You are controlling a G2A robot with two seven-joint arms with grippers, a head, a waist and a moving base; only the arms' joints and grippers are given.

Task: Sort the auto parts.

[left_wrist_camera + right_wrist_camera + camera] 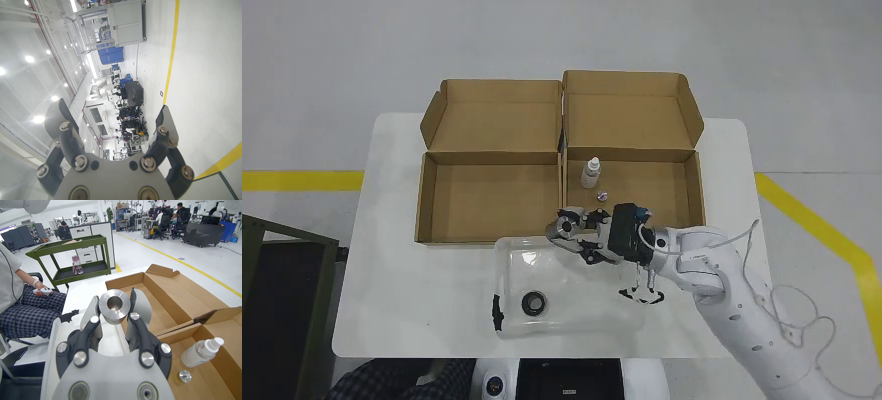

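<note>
Evidently mid-transfer: the ring (115, 316) was pinched in the right gripper (114, 302).
Its fingers (141, 306) pressed on the ring's outer wall from opposite sides, bore toward the wrist, a hold likely chosen to stop the smooth metal part slipping as it hung about over the tray's (498, 270) far rim. Just beyond the fingertips lay the left box (487, 200). Off to one finger's side, the right box (662, 190) held a bottle (590, 172) and a small metal disc (185, 376), but the left one looked the likelier home. Behind the fingers, a black ring (534, 302) sat in the tray. The left gripper (113, 109) had its fingers spread on nothing, pointed off into the room.
</note>
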